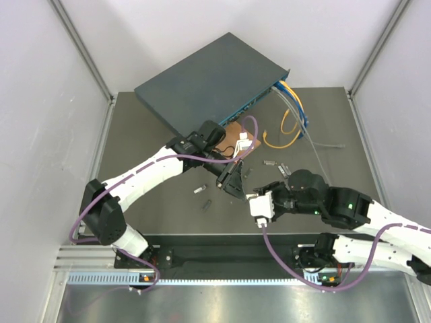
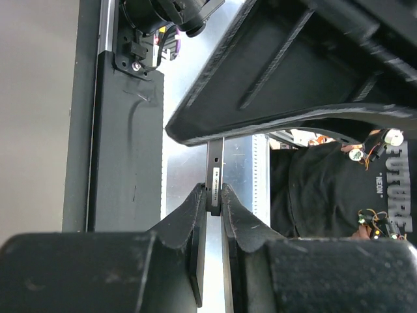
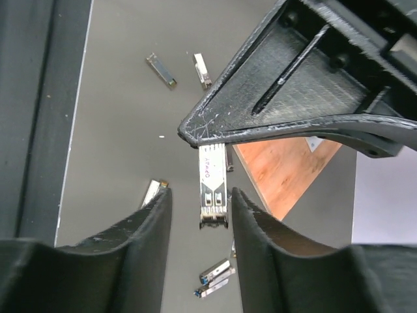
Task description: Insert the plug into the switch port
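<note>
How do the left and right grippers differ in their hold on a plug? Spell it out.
The left gripper is shut on a thin plug, with its fingers pressing both sides. The right gripper is open, with gaps between its fingers and the silver plug. The left spans its plug's narrow edge, while the right spans a broad labelled face. Both have black fingers with a plug centred between them.

The left arm (image 1: 148, 173) and right arm (image 1: 389, 221) wear white shells over black joints; a purple cable (image 1: 269, 249) trails each; the black ribbed fingers (image 3: 313, 78) look scuffed, perhaps from wear; a green light (image 1: 348, 202) glows.
</note>
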`<state>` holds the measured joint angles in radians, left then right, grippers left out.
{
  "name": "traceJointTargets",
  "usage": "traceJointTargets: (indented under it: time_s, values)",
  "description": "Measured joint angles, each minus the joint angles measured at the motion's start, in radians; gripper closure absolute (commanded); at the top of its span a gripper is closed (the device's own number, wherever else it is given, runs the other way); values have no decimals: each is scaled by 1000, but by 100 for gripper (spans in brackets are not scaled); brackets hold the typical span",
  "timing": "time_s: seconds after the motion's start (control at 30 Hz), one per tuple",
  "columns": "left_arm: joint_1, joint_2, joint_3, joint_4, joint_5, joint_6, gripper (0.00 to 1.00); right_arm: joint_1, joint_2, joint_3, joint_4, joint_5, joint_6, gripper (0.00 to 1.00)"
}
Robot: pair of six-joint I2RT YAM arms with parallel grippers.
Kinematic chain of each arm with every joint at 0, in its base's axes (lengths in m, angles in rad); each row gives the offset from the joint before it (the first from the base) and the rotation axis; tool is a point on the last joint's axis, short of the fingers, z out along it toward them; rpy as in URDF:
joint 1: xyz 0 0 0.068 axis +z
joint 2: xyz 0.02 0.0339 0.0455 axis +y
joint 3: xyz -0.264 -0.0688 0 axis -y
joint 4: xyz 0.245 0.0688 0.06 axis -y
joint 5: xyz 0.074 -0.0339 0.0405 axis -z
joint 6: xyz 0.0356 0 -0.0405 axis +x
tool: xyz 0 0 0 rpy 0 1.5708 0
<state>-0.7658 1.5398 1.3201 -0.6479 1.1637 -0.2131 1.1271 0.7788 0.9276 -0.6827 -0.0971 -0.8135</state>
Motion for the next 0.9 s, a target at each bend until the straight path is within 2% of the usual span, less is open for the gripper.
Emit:
traceJointTargets:
  time_s: [0.17,0.3,0.33,0.43,0.47,0.57,0.67,0.9]
  values:
    - [-2,0,0,-4,-1,0,100,0,7,-18,11,20,-14,77]
    - [-2,0,0,-6,-2,3,99,0,7,-18,22,34,-22,100]
    - [-2,0,0,-6,-3,3,88,0,7,-19,24,37,-23,100]
    - [-2,0,0,-6,-13,7,62,0,7,-24,29,47,-23,100]
    - [-2,0,0,-9,-18,13,49,0,8,-26,28,53,-23,100]
    - [4,0,41,-47,-57,37,27,0,0,-35,31,71,-13,100]
    - [27,1,157,-85,-87,60,16,0,-37,-55,34,83,10,100]
    - [147,7,452,-80,-109,74,12,-3,-190,-114,57,122,85,100]
